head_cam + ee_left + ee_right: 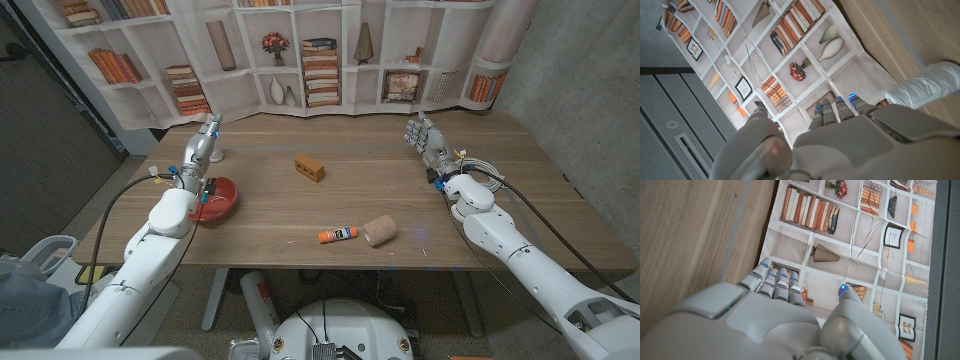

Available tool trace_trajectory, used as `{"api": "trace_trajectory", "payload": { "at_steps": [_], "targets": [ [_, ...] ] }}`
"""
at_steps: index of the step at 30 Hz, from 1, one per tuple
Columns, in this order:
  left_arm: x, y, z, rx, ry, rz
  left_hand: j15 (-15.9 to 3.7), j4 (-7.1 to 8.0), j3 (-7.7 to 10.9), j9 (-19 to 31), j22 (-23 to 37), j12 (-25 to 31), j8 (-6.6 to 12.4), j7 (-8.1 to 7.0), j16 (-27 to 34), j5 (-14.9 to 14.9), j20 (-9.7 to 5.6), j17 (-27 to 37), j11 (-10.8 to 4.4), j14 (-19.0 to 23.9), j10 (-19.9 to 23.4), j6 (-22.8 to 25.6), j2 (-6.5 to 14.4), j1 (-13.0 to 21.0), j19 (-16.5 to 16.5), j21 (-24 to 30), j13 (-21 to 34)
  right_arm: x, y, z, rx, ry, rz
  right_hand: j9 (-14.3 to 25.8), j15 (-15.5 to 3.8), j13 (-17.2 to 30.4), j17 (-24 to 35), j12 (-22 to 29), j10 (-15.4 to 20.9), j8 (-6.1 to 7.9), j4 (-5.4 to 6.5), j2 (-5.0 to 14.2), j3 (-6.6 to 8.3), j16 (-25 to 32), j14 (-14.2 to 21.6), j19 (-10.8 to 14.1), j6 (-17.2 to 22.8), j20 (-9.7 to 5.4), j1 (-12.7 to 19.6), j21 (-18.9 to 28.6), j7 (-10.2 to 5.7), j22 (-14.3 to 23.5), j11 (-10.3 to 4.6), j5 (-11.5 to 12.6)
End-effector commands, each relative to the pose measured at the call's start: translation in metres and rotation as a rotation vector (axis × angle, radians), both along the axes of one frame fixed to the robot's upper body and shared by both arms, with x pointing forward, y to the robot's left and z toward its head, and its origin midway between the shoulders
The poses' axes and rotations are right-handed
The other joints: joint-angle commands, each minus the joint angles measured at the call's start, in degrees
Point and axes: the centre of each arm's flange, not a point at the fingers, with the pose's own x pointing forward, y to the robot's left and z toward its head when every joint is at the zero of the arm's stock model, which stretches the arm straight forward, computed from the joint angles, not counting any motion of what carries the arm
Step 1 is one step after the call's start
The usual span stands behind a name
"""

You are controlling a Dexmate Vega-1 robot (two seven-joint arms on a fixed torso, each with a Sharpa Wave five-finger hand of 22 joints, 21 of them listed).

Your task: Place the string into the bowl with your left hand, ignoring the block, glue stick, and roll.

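Left arm (165,215) covers the near-left rim of the bowl (222,196); can't see what's inside. Left hand (201,145) fingers (842,107) are open near the white string (925,85): head view mostly hides it, wrist view cuts it at the edge. Glue stick (338,235) label too small to read.
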Motion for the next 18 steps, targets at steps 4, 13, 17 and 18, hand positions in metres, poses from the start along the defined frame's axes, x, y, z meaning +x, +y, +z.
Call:
{"api": "trace_trajectory", "payload": {
  "at_steps": [4, 13, 17, 18],
  "targets": [
    [-0.008, 0.010, 0.001, -0.008, -0.064, 0.090, -0.04, -0.65, 0.23, 0.2, 0.1, 0.6, 0.56, 0.33, 0.5, 0.8, -1.66, 0.2, -0.11, 1.1, 1.2, 1.7, 0.3, 1.3, 1.2, 0.5, 0.2, -0.001, -0.003, 0.005, 0.003, -0.011, -0.009, 0.2, 0.02, 0.3, 0.2, 0.4, 0.6, 0.21, 0.02, 0.40, -0.32, 0.2, 0.4, 0.4, 0.5, 0.09, -0.1, -0.2, -0.23, 0.3, 0.05, -0.1],
    [-0.015, 0.012, 0.003, 0.022, -0.080, 0.163, -0.15, -0.89, 0.32, 0.2, 0.1, 0.6, 0.52, 0.22, 0.4, 1.0, -1.42, 0.2, -0.35, 1.4, 1.6, 2.1, 0.5, 1.8, 1.4, 0.4, 0.2, -0.003, -0.005, 0.006, 0.003, -0.013, -0.011, 0.2, 0.04, 0.3, 0.2, 0.4, 0.6, 0.20, -0.01, 0.41, -0.40, 0.2, 0.4, 0.4, 0.6, 0.10, -0.1, -0.2, -0.23, 0.3, 0.08, -0.1],
    [-0.021, 0.014, 0.005, 0.055, -0.072, 0.219, -0.26, -1.05, 0.39, 0.2, 0.1, 0.5, 0.49, 0.20, 0.3, 1.1, -1.39, 0.2, -0.60, 1.5, 1.7, 2.2, 0.6, 2.2, 1.6, 0.4, 0.2, -0.004, -0.006, 0.005, 0.003, -0.014, -0.010, 0.2, 0.03, 0.3, 0.2, 0.3, 0.6, 0.19, -0.02, 0.42, -0.43, 0.2, 0.4, 0.5, 0.6, 0.10, -0.2, -0.2, -0.21, 0.3, 0.05, -0.1],
    [-0.022, 0.015, 0.005, 0.058, -0.071, 0.222, -0.26, -1.09, 0.41, 0.2, 0.1, 0.5, 0.51, 0.19, 0.3, 1.1, -1.38, 0.2, -0.59, 1.5, 1.8, 2.3, 0.6, 2.3, 1.6, 0.4, 0.2, -0.004, -0.006, 0.005, 0.003, -0.013, -0.010, 0.2, 0.02, 0.3, 0.2, 0.3, 0.6, 0.18, -0.02, 0.42, -0.44, 0.2, 0.4, 0.4, 0.6, 0.12, -0.2, -0.2, -0.25, 0.3, 0.05, -0.1]
  ]
}}
